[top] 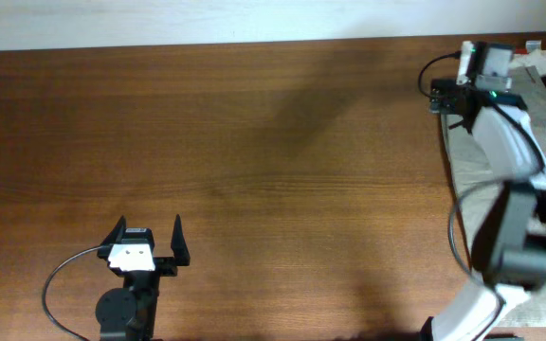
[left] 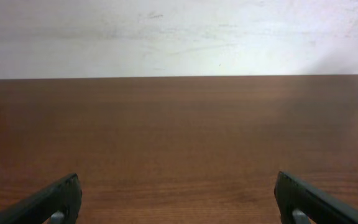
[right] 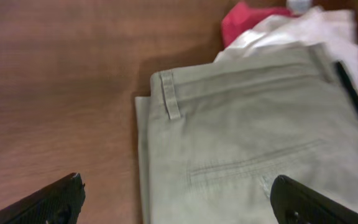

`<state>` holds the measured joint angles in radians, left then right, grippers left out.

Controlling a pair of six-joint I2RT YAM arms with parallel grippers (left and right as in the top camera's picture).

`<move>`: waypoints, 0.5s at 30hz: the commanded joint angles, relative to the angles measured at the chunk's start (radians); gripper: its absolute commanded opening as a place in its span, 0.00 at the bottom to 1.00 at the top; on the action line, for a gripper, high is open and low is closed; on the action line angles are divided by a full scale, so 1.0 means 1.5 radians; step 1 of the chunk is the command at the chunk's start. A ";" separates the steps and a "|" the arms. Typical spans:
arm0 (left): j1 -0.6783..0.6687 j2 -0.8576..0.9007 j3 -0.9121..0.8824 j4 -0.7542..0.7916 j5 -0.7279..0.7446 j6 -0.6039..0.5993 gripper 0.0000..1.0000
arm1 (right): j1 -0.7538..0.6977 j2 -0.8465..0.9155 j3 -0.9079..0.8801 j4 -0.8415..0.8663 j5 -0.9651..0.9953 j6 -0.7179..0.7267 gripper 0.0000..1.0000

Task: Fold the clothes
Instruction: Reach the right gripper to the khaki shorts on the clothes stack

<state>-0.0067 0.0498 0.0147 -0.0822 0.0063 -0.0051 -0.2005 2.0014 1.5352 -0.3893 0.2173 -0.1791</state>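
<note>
From above, the pale heap of clothes [top: 464,156] lies along the right edge of the desk [top: 254,142], toward the far corner, with the right arm [top: 505,142] reaching over it. The left pincer [top: 149,230] sits spread open near the front edge, well apart from the heap. The left wrist view shows only bare wood between parted fingers. In the right wrist view the right pincer [right: 176,190] hangs wide open, holding nothing, over khaki trousers [right: 247,137] that lie on a white garment [right: 303,28] and a red garment [right: 241,18]. The cloth looks soft, limp and light, I'd judge, and the stitched waistband [right: 241,74] by the belt loop [right: 169,93] seems the firmest place to grip.
</note>
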 commanded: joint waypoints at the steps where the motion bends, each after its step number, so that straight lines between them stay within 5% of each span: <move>1: -0.004 -0.004 -0.004 -0.001 -0.003 -0.009 0.99 | -0.002 0.103 0.080 -0.020 0.038 -0.023 0.99; 4: -0.004 -0.004 -0.004 -0.001 -0.003 -0.009 0.99 | -0.002 0.166 0.082 0.007 0.038 -0.038 1.00; 10: -0.004 -0.004 -0.004 -0.001 -0.003 -0.009 0.99 | -0.002 0.216 0.082 0.024 0.065 -0.053 0.82; 13: -0.004 -0.004 -0.004 -0.001 -0.003 -0.009 0.99 | -0.002 0.220 0.081 0.025 0.077 -0.050 0.31; 15: -0.004 -0.004 -0.004 -0.001 -0.003 -0.009 0.99 | -0.002 0.220 0.081 0.023 0.095 -0.040 0.09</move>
<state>-0.0067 0.0498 0.0147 -0.0818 0.0067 -0.0051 -0.2005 2.3005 1.6535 -0.3458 0.3080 -0.2596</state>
